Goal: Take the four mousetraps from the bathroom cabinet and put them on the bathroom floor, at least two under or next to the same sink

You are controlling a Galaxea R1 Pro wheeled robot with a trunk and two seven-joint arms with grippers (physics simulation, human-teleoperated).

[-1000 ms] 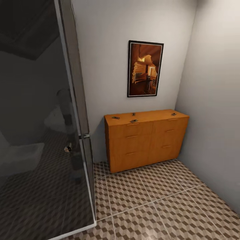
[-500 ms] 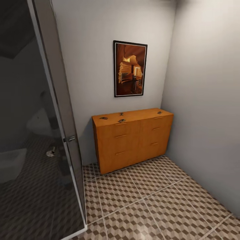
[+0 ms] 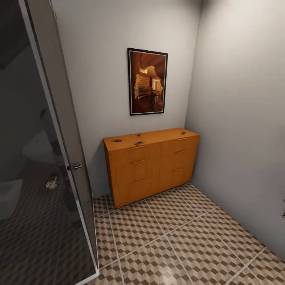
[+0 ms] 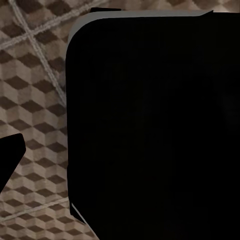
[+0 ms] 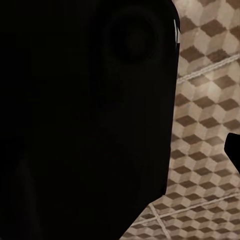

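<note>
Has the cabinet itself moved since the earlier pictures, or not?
No. The cabinet appears further left in the head view, but the framed picture above it shifted equally. The camera turned; the cabinet stands as before under that picture.

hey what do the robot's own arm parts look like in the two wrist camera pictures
Both are matte black with no visible cables or markings. In the left wrist view a broad black slab with rounded corners and a thin pale grey edge. In the right wrist view a black housing with a faint round recess. The fingers cannot be made out.
</note>
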